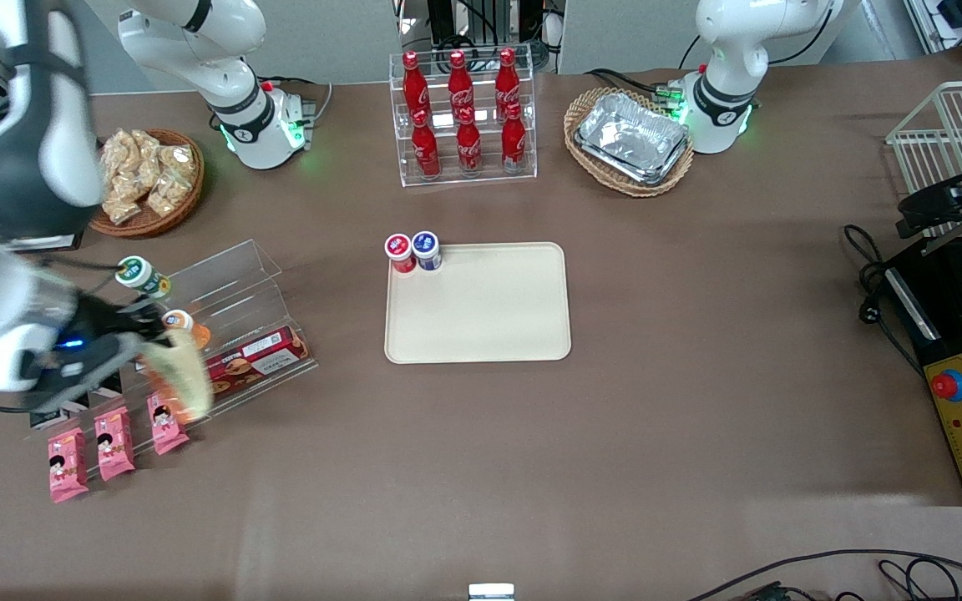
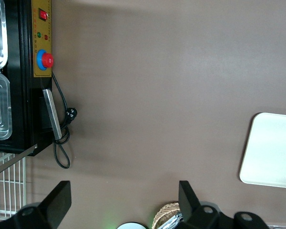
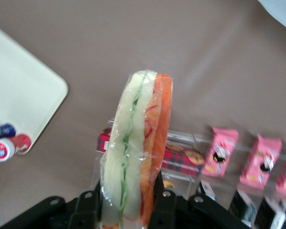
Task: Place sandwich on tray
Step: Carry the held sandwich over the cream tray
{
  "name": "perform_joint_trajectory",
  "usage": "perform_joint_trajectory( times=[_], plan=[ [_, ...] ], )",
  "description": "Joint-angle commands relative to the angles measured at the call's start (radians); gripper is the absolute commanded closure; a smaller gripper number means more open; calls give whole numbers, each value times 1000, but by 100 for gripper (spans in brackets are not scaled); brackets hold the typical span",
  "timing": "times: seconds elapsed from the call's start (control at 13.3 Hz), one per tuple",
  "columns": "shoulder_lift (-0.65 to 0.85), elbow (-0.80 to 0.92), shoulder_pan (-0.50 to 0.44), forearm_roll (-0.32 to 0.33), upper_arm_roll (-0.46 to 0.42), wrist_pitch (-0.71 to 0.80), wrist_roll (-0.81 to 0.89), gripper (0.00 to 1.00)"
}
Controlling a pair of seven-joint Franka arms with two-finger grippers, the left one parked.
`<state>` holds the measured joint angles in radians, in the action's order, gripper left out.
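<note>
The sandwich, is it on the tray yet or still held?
Held. The gripper is shut on the sandwich, lifted above the snack rack; the tray holds only two small cups.

A brown table [image 1: 698, 434] fills nearly the whole scene; its surface is matte and uniform. Soft, even light falls from above, leaving faint pale patches on the table near the front camera. At the parked arm's end stands a black control box [image 1: 961, 392] with a yellow panel, a red button and a small red switch. A black cable [image 1: 869, 280] lies coiled on the table beside it. A white wire rack [image 1: 953, 133] stands farther from the front camera than the box. More black cables [image 1: 865, 568] run along the table's near edge.
</note>
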<state>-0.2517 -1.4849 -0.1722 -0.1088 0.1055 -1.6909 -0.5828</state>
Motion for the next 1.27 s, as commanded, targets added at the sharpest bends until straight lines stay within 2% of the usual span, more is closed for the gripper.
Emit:
perform_joint_trajectory(
  times=[0.0, 0.22, 0.6, 0.75, 0.97, 1.2],
  plan=[
    [-20, 28, -191, 80, -1, 17, -88, 61],
    [-56, 22, -364, 106, -1, -9, -108, 60],
    [-161, -3, -552, 124, -1, -191, -212, 60],
    [-190, -26, -596, 164, -1, -251, -253, 60],
    [-234, -106, -656, 184, -1, -401, -278, 60],
    [-264, -181, -661, 199, -1, -516, -281, 60]
  ],
)
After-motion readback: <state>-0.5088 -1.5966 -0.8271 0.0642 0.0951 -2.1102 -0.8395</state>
